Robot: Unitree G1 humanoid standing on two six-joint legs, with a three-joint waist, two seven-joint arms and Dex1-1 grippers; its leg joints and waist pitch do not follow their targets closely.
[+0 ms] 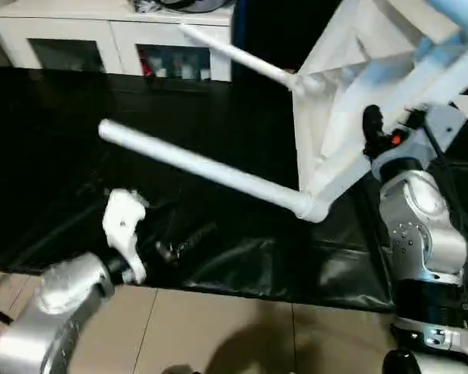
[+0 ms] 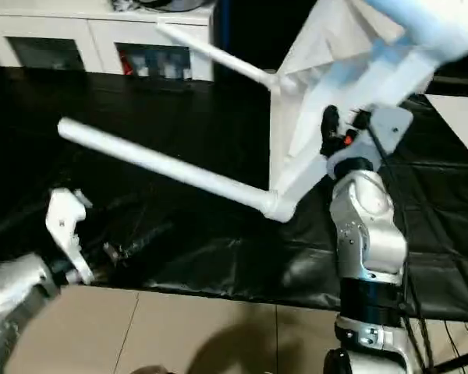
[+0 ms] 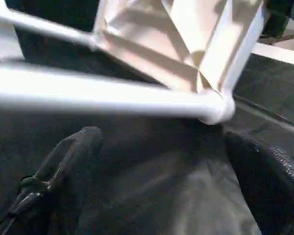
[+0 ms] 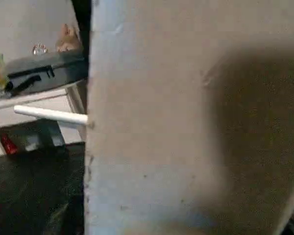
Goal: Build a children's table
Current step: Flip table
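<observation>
My right gripper is raised at about two o'clock in the head view, closed on the edge of the white table top, which I hold tilted on edge above the black-covered desk, ribbed underside facing toward nine o'clock. In the right wrist view the top's flat face sits directly against the camera.

Three white tapered legs are seated in corner sockets, one at the top right, nearest the head camera. The lower leg runs from the lower socket out toward ten o'clock, clear of the desk surface. The far leg runs from the upper socket toward eleven o'clock, in front of a white cabinet.

My left gripper hangs at seven o'clock, near the desk's front edge, fingers spread wide and empty, below the lower leg and apart from it.

Tan floor tiles show in front of the desk.
</observation>
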